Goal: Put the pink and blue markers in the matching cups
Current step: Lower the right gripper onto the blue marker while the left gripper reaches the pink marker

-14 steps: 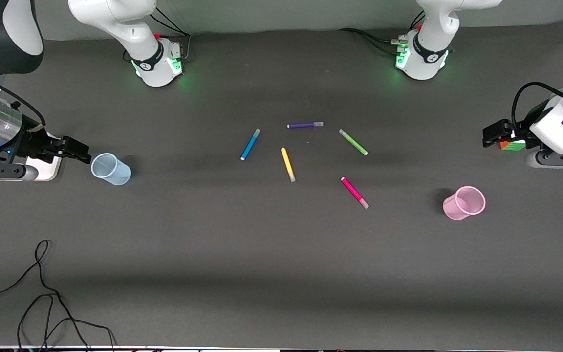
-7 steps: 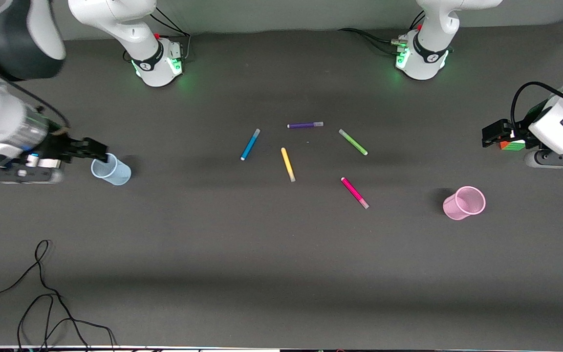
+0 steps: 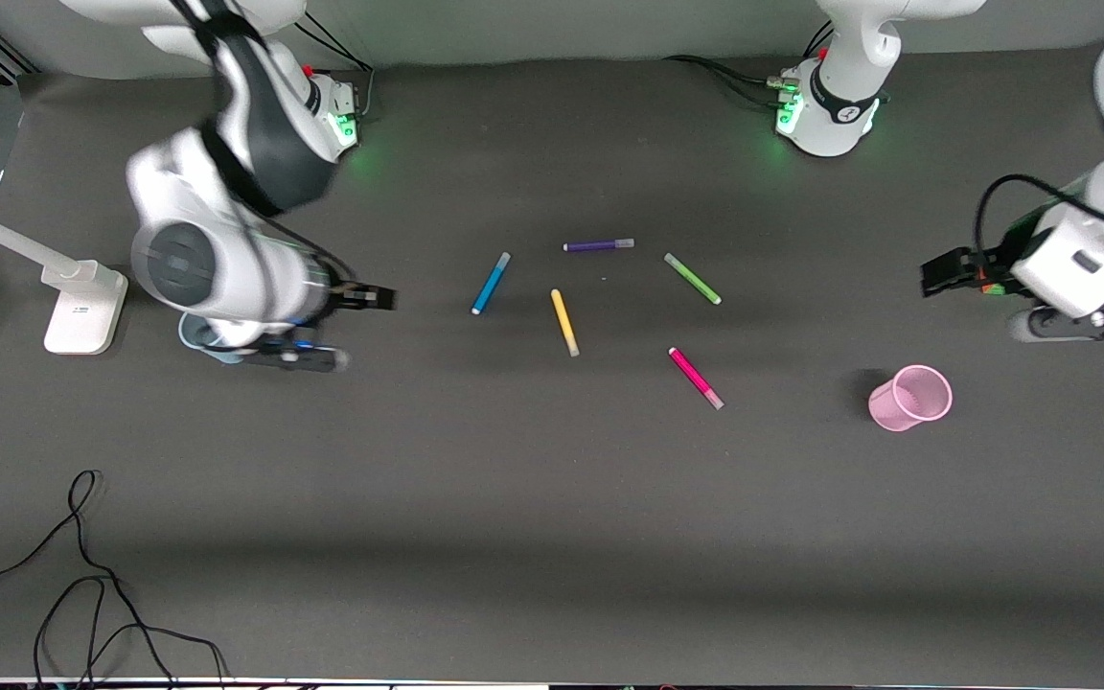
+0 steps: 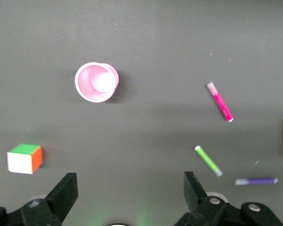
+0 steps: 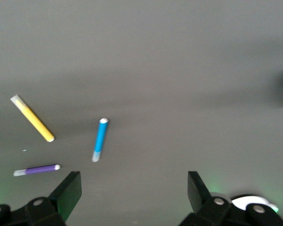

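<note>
Altogether five markers lie loose on the desk (image 3: 552,537): the blue marker (image 3: 491,283) nearest the wide-open right tool (image 3: 375,299), the pink marker (image 3: 696,378) and pink cup (image 3: 909,398) nearer the wide-open left tool (image 3: 940,273); the blue cup (image 3: 195,337) sits under the right arm.

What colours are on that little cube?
The cube shows green, white and orange faces, best seen in the left wrist view.

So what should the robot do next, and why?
Probably carry the right gripper on to above the blue marker and lower it. Its fingers are open and empty, the marker lies flat on the table, and the blue cup is empty. The left gripper has started to move, open.
</note>
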Motion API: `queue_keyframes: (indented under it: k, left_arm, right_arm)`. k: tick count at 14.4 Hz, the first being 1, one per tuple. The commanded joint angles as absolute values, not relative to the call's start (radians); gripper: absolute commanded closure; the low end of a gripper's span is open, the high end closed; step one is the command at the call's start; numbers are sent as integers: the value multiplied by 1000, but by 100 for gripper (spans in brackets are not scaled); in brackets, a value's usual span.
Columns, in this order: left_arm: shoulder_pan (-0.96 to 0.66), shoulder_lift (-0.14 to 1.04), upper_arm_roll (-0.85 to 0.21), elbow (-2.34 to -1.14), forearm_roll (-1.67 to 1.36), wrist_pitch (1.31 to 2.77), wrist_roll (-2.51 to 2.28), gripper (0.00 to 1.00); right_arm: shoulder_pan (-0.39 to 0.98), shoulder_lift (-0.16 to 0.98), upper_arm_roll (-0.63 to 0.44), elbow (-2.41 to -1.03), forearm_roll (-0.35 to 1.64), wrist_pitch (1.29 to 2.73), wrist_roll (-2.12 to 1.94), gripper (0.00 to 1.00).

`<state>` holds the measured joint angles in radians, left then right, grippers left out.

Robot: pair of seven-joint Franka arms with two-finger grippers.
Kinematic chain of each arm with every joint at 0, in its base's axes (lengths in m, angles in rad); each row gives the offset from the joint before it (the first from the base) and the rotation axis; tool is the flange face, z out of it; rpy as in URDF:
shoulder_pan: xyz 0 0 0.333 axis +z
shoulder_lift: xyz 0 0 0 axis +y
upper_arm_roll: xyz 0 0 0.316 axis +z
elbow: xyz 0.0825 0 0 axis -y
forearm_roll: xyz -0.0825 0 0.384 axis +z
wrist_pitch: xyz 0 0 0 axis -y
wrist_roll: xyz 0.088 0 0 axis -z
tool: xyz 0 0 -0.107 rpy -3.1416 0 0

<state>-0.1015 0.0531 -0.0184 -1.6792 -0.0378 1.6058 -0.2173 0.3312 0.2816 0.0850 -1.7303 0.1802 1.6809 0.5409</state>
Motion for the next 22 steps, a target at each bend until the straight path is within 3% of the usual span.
queue_keyframes:
  k: [1, 6, 11, 15, 19, 22]
  left_arm:
    - [-179, 98, -34, -1684, -43, 1649, -430, 0]
    - [-308, 150, -34, -1756, -49, 1840, -800, 0]
    - [-363, 182, -38, -1801, -52, 1928, -1075, 0]
    - [-420, 233, -38, -1824, -52, 1980, -1201, 0]
    - [-457, 247, -40, -1956, -52, 2155, -1201, 0]
    - [-489, 333, -40, -1980, -48, 2256, -1201, 0]
  right_arm:
    - [392, 350, 80, -1773, 222, 1768, 615, 0]
    - [492, 432, 80, -1925, 350, 2043, 701, 0]
    - [528, 508, 81, -1971, 351, 2175, 736, 1]
    - [537, 531, 80, -1996, 351, 2236, 736, 14]
    - [541, 543, 83, -2016, 350, 2282, 735, 43]
    - [545, 551, 86, -2022, 351, 2302, 735, 59]
